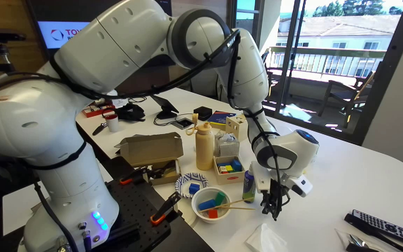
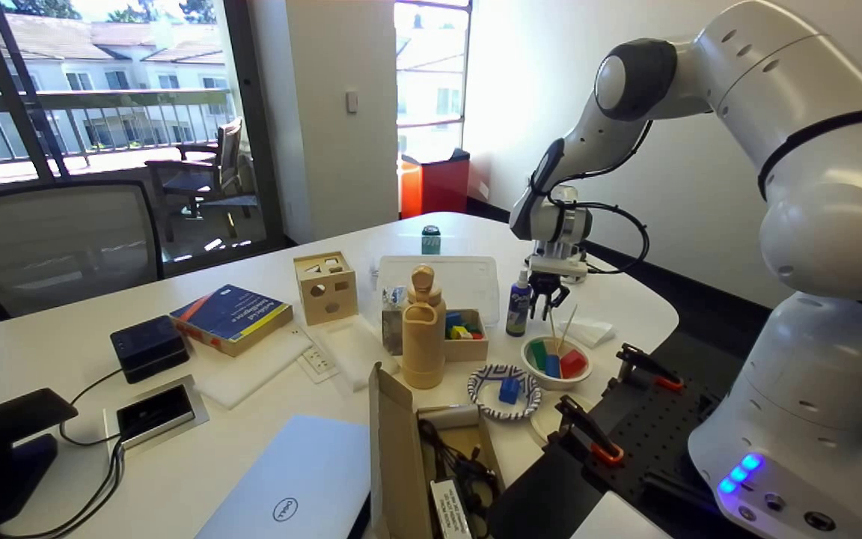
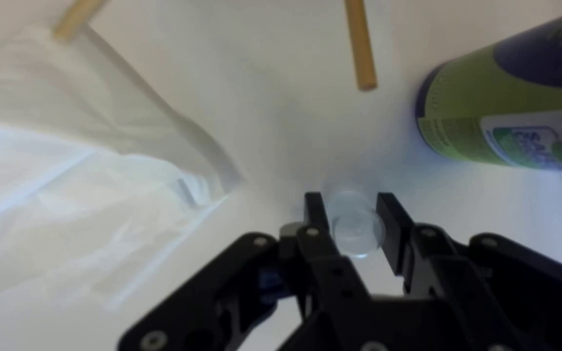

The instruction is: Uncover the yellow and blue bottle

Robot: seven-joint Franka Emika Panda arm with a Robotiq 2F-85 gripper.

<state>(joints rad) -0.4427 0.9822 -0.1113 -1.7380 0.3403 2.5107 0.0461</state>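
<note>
The yellow and blue bottle (image 1: 248, 190) stands upright on the table, dark blue above and yellowish green below, with a white spray nozzle on top. It also shows in an exterior view (image 2: 518, 308), and its lower part at the right of the wrist view (image 3: 481, 92). My gripper (image 1: 272, 212) is low over the table beside the bottle, apart from it, and also shows in an exterior view (image 2: 543, 311). In the wrist view a small clear cap (image 3: 357, 233) is between the fingers (image 3: 349, 200), with thin gaps at the fingertips. The exterior views do not show the cap.
A white bowl (image 1: 208, 219) with coloured blocks and two wooden sticks (image 1: 236, 202) is beside the bottle. A crumpled white napkin (image 3: 90, 204) lies near the gripper. A wooden box of blocks (image 1: 230, 178) and a tall mustard bottle (image 1: 204, 150) stand behind.
</note>
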